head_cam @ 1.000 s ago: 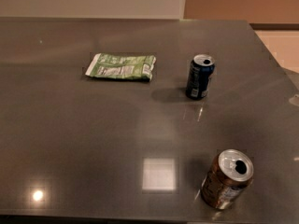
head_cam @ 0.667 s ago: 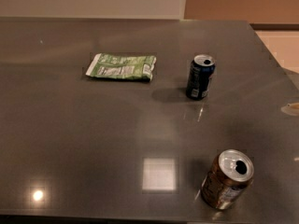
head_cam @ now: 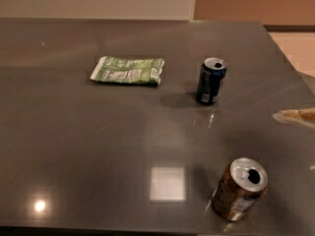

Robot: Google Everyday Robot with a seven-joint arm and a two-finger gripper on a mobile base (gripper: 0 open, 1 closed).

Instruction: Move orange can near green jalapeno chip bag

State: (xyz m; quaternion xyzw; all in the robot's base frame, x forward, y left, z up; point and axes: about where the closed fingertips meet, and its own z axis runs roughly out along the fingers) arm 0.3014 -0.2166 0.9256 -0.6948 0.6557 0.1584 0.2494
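The orange can (head_cam: 239, 189) stands upright near the front right of the dark table (head_cam: 98, 146), with its silver top open. The green jalapeno chip bag (head_cam: 128, 70) lies flat at the back, left of centre. It is far from the orange can. Only a pale tip of my gripper (head_cam: 298, 117) shows, reaching in from the right edge. It is above the table, beyond and to the right of the orange can, and touches nothing.
A dark blue can (head_cam: 211, 81) stands upright to the right of the chip bag, between the bag and the gripper tip. The table's right edge (head_cam: 290, 58) runs close by, with pale floor beyond. Ceiling lights reflect on the tabletop.
The pale gripper tip has come further into view from the right edge, moving left. The cans and the bag have not moved.
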